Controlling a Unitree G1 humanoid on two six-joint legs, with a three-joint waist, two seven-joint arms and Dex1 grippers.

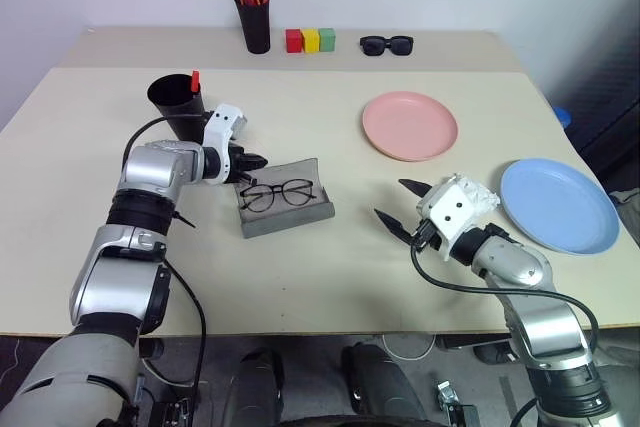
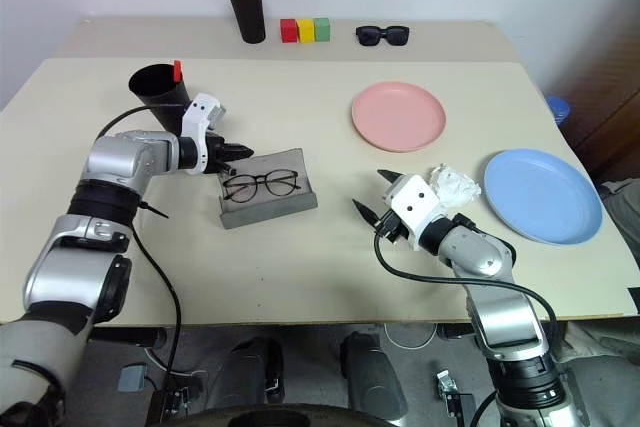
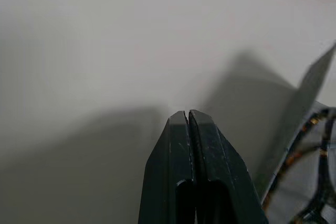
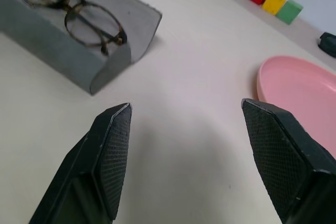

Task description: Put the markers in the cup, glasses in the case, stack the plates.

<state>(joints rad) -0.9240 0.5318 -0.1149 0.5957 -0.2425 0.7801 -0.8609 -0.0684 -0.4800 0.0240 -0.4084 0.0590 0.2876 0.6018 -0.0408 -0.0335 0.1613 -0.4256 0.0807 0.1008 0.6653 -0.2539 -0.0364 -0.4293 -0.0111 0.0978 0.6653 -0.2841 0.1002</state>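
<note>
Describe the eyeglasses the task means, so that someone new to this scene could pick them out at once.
Start at the beige table and find the grey trough-shaped case near its middle, just by the left gripper. The glasses lie inside it: thin dark wire frames with clear roundish lenses. The chunky black sunglasses at the far edge have dark lenses and lie loose.

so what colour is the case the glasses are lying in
Grey case, clearest in the right wrist view.
</note>
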